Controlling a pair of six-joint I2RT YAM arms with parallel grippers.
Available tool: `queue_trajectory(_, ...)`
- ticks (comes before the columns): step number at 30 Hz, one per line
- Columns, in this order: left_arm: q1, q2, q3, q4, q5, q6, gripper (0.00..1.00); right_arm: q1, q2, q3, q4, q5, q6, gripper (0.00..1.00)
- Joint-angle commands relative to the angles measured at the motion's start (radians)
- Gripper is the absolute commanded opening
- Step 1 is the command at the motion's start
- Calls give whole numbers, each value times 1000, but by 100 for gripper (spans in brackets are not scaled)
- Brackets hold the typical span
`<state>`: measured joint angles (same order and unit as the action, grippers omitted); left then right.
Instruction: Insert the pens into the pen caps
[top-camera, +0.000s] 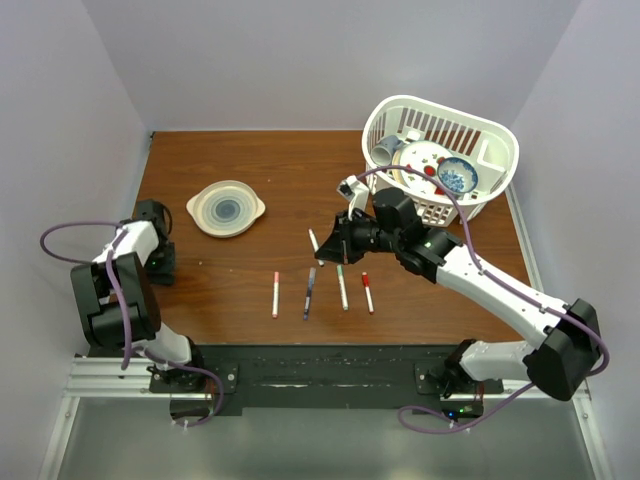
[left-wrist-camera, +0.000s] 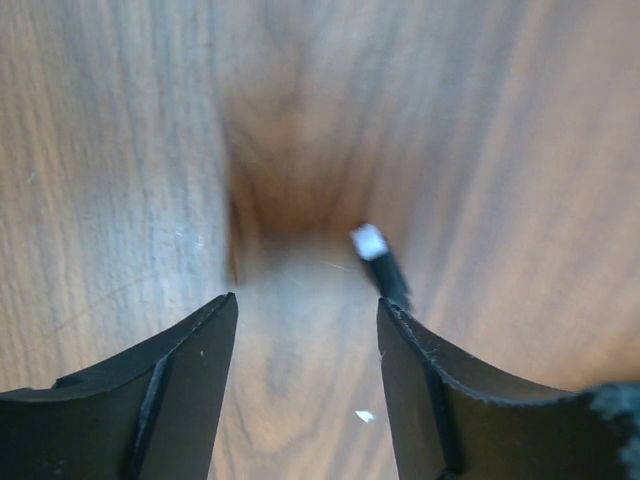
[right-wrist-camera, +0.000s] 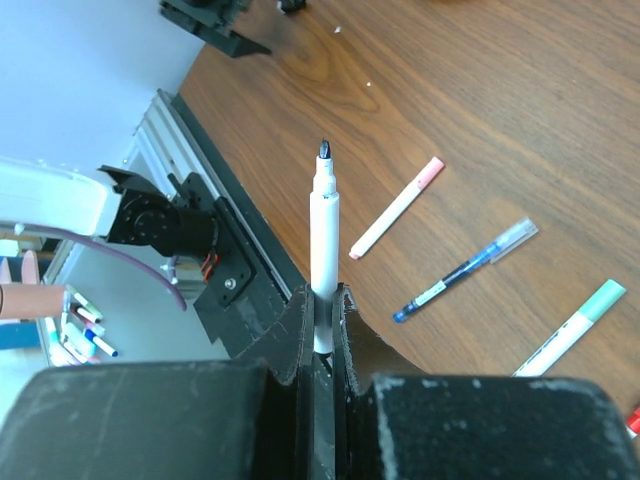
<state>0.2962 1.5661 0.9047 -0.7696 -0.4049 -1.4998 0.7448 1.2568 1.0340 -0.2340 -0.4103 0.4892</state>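
Observation:
My right gripper (right-wrist-camera: 322, 300) is shut on a white pen (right-wrist-camera: 324, 240) whose bare black tip points away from the jaws. In the top view this gripper (top-camera: 338, 238) hovers over mid-table with the pen (top-camera: 315, 244) sticking out to its left. On the wood lie a pink-capped pen (top-camera: 276, 294), a blue pen (top-camera: 309, 292), a green-capped pen (top-camera: 342, 287) and a red-capped pen (top-camera: 367, 292). At the table's left edge my left gripper (left-wrist-camera: 305, 310) stands open just above the wood. A dark pen cap (left-wrist-camera: 382, 264) with a white end lies just beyond its right fingertip (left-wrist-camera: 400, 325).
A pale lidded dish (top-camera: 226, 208) sits at the back left. At the back right a white basket (top-camera: 495, 140) holds plates and a bowl. The black mounting rail (top-camera: 320, 365) runs along the near edge.

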Motion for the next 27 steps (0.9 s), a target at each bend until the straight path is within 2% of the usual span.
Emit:
queue_trajectory(1, 6, -67, 29, 41, -40, 1, 65, -2, 0, 47, 9, 4, -9, 0)
queue_trajectory(17, 12, 144, 105, 78, -64, 21, 65, -4, 3, 80, -24, 16, -18, 0)
queue_trajectory(20, 12, 152, 103, 92, -54, 30, 59, -4, 4, 78, -21, 13, -17, 0)
queue_trajectory(23, 12, 140, 83, 108, -57, 29, 47, -4, 4, 80, -21, 13, -15, 0)
queue_trajectory(26, 12, 121, 71, 115, -67, 29, 31, -2, 4, 81, -22, 13, -15, 0)
queue_trajectory(27, 11, 117, 66, 112, -71, 27, 21, -2, 3, 83, -21, 11, -14, 0)
